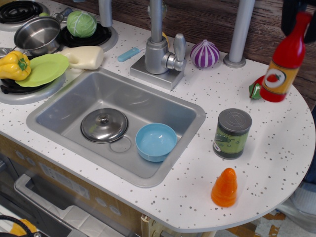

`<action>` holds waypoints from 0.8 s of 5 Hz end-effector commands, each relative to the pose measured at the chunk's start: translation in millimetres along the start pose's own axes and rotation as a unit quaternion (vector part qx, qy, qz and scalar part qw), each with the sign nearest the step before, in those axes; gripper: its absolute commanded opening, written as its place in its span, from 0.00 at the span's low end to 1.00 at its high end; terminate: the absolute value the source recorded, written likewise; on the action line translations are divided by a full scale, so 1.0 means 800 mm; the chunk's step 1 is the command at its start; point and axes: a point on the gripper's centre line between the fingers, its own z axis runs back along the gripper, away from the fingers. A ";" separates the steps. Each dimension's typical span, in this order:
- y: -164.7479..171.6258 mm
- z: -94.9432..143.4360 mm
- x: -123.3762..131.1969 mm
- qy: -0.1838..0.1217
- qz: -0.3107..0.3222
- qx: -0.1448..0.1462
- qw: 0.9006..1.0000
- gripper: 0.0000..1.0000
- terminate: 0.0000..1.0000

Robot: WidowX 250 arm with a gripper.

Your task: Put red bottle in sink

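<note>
The red bottle (285,60), with a yellow tomato label, hangs tilted in the air at the far right, above the counter's back edge. My gripper (300,22) is mostly cut off by the top right corner. Its black fingers (289,17) are shut on the bottle's cap and neck. The grey sink (94,91) lies in the white speckled countertop at centre left, well to the left of the bottle. It holds a steel pot lid (104,125) and a blue bowl (156,141).
A green can (231,133) and an orange cone (224,187) stand between bottle and sink. A chili pepper (256,89) lies partly behind the bottle. The faucet (161,54), a purple onion (204,53) and a grey post (239,34) line the back.
</note>
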 end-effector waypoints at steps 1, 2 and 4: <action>0.065 0.039 -0.049 -0.031 -0.019 0.040 0.999 0.00 0.00; 0.116 0.003 -0.084 -0.034 -0.026 0.073 0.996 0.00 0.00; 0.190 -0.096 -0.135 -0.026 -0.049 0.104 0.993 0.00 0.00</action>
